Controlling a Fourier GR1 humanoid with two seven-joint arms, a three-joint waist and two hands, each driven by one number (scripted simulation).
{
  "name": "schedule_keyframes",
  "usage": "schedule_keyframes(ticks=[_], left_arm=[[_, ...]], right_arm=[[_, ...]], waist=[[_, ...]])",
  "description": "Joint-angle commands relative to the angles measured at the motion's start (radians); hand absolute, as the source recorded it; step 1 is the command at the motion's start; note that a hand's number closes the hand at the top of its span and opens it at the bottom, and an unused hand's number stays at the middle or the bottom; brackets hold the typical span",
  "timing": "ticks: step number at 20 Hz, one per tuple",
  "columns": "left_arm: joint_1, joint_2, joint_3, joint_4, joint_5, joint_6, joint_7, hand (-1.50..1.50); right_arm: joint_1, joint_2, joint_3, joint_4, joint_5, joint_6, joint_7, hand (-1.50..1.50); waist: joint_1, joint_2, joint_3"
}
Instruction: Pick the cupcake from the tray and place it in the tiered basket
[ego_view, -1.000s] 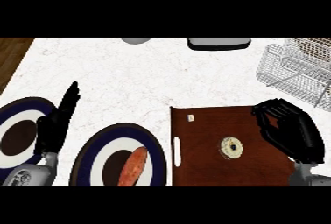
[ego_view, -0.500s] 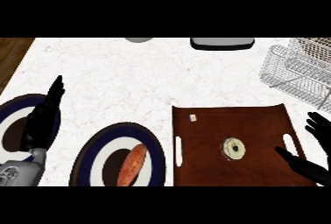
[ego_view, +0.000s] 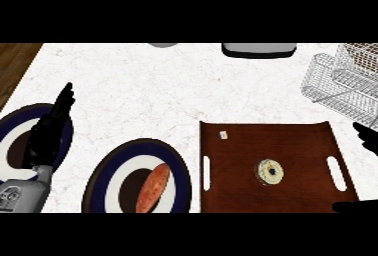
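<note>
The cupcake (ego_view: 270, 171), pale with a dark centre, sits in the middle of the dark brown tray (ego_view: 236, 150) at the lower right. The wire tiered basket (ego_view: 341, 82) stands at the far right, beyond the tray. Only the tips of my right hand (ego_view: 365, 133) show at the right edge, fingers above and thumb below, spread apart and clear of the cupcake. My left hand (ego_view: 46, 137) rests open at the left, fingers straight and pointing up, over a blue-rimmed plate (ego_view: 10, 131).
A second blue-rimmed plate (ego_view: 111, 170) with an orange-brown sausage (ego_view: 154, 186) lies just left of the tray. A grey container (ego_view: 258, 49) and a small grey object (ego_view: 162, 45) sit at the counter's far edge. Wood floor shows at the top left.
My right hand has opened and slid rightward off the tray, now mostly past the view's edge. The left hand has shifted a little to the left. The cupcake has not moved.
</note>
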Motion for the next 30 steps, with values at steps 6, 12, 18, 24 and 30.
schedule_keyframes(ticks=[6,12,18,24,30], left_arm=[[0.017,0.006,0.056,0.018,0.007,-0.055,-0.043,0.00],[-0.001,-0.043,0.022,0.000,-0.045,-0.036,0.002,0.00],[0.036,-0.072,0.024,-0.069,-0.063,-0.019,0.032,0.00],[0.008,-0.078,0.076,0.027,-0.080,-0.048,-0.033,0.00],[-0.009,-0.075,0.096,0.020,-0.080,-0.086,-0.011,0.00]], right_arm=[[-0.316,0.022,0.151,0.001,0.036,0.070,0.459,-1.50],[-0.444,0.139,0.260,0.139,0.078,0.071,0.585,-1.50],[-0.373,0.115,0.281,0.173,0.092,0.136,0.549,-1.50],[-0.369,0.149,0.294,0.125,0.122,0.163,0.615,-1.50],[-0.314,0.161,0.360,0.119,0.241,0.149,0.551,-1.50]], waist=[[0.006,0.000,0.002],[0.009,0.001,0.002],[0.001,-0.002,0.003],[-0.005,-0.001,0.003],[-0.007,-0.001,0.003]])
